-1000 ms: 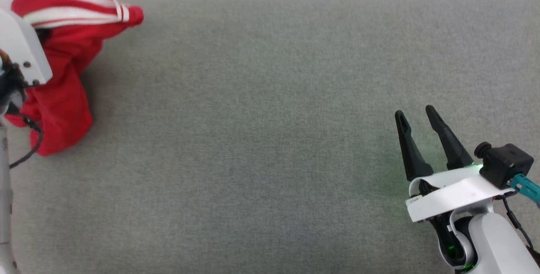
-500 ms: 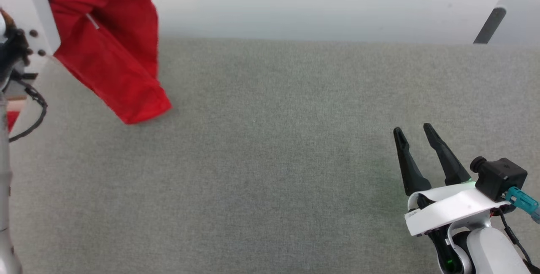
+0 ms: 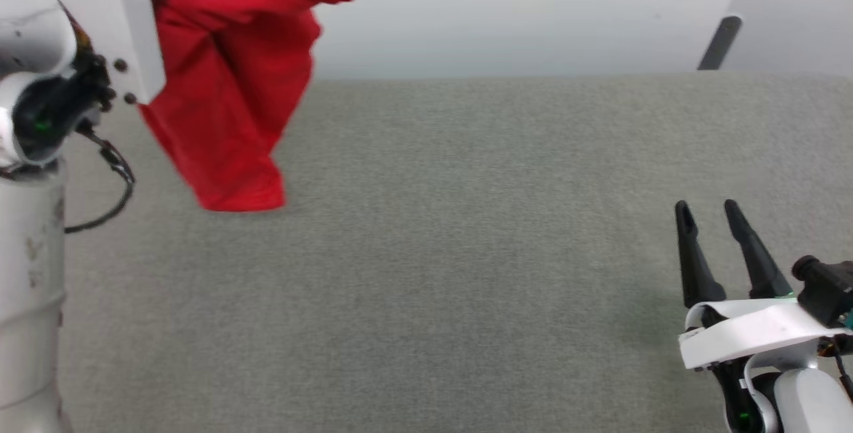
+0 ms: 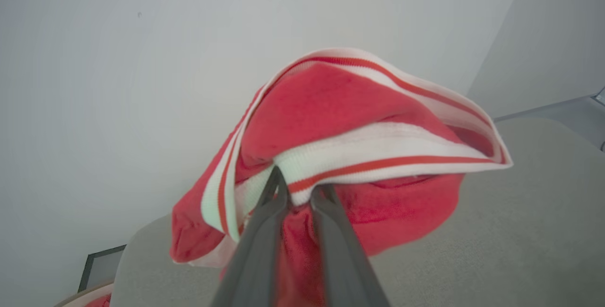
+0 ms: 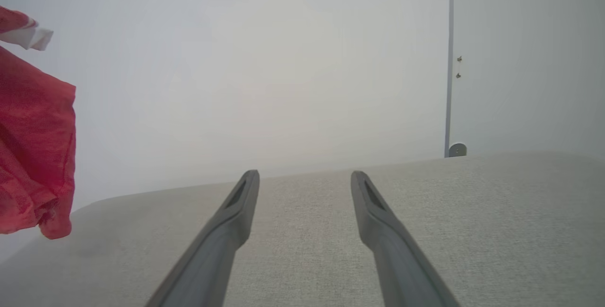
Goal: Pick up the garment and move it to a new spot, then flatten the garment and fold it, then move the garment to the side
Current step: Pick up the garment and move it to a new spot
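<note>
Garment [image 3: 233, 106] hangs in the air at the far left of the grey padded surface [image 3: 466, 253], held up by the left gripper [image 4: 295, 186]. In the left wrist view the two dark fingers are pressed together on the white-and-red striped trim, with cloth bunched around them. The red body falls down in long loose folds. I cannot tell if its lowest end touches the surface or hangs just above it.

The right gripper [image 3: 706, 210] is at the near right, well apart from the cloth. Its fingers are spread and nothing is between them.

I judge the cloth to be light, soft and limp, so it will not keep any shape and will collapse in a heap when it is put down. The ribbed trim is thicker than the body and seems a safe place to pinch. For flattening, I think the free gripper should take a second point on a seam or the hem, so that the cloth can be stretched between both.
</note>
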